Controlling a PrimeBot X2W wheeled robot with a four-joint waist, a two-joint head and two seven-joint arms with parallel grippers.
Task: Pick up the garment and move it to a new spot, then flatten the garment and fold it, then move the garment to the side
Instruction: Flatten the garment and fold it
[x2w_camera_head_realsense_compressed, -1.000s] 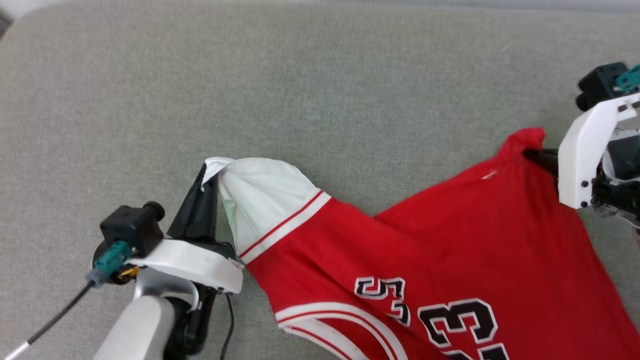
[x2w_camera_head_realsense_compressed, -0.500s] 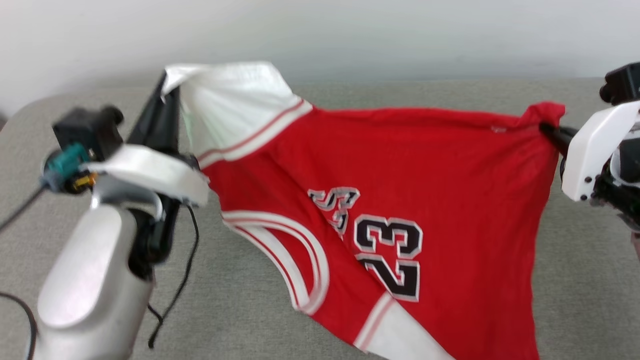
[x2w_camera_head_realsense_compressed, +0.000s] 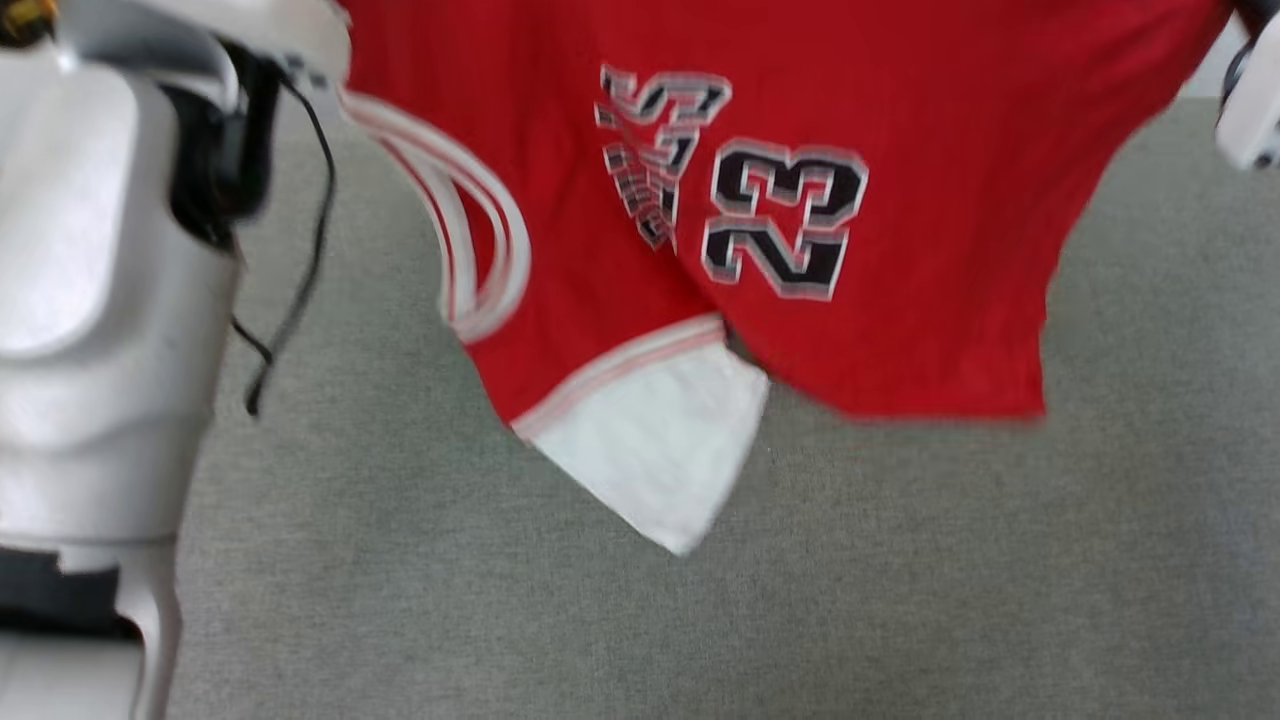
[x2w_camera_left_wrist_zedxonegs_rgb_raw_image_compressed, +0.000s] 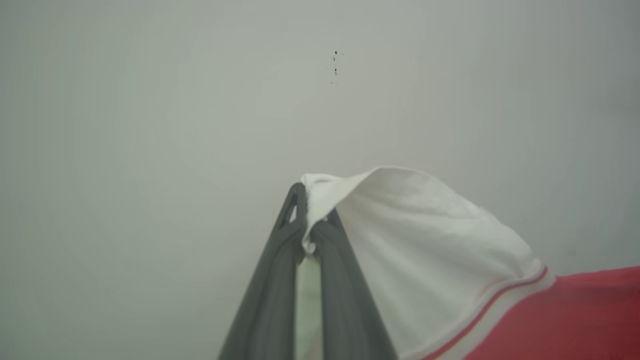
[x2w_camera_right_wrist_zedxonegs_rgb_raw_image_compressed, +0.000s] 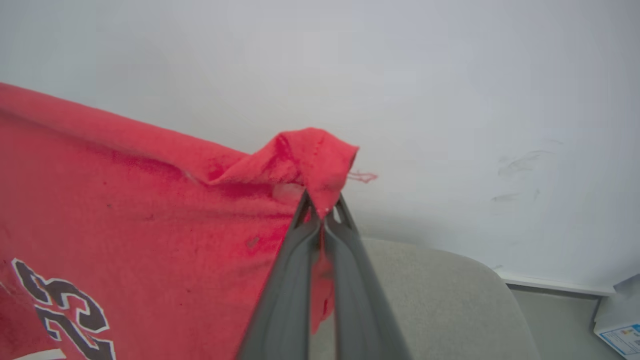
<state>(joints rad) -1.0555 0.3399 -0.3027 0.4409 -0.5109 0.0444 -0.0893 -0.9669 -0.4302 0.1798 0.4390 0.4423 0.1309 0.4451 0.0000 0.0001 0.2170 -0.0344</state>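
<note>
With the left end effector (x2w_camera_left_wrist_zedxonegs_rgb_raw_image_compressed: 307, 220) pinching its white sleeve (x2w_camera_left_wrist_zedxonegs_rgb_raw_image_compressed: 415, 225) and the right end effector (x2w_camera_right_wrist_zedxonegs_rgb_raw_image_compressed: 322, 210) pinching a red corner (x2w_camera_right_wrist_zedxonegs_rgb_raw_image_compressed: 315, 155), the shirt (x2w_camera_head_realsense_compressed: 800, 150) hangs in the upper frame above the grey cushion (x2w_camera_head_realsense_compressed: 900, 560); lower both ends evenly, taut.

Right end effector (x2w_camera_right_wrist_zedxonegs_rgb_raw_image_compressed: 322, 207) pinches red garment (x2w_camera_right_wrist_zedxonegs_rgb_raw_image_compressed: 125, 200) corner.

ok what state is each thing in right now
garment, held up, hanging spread between both pincers, unfolded
left pincer, shut on a white sleeve of the garment
right pincer, shut on a red corner of the garment
</note>
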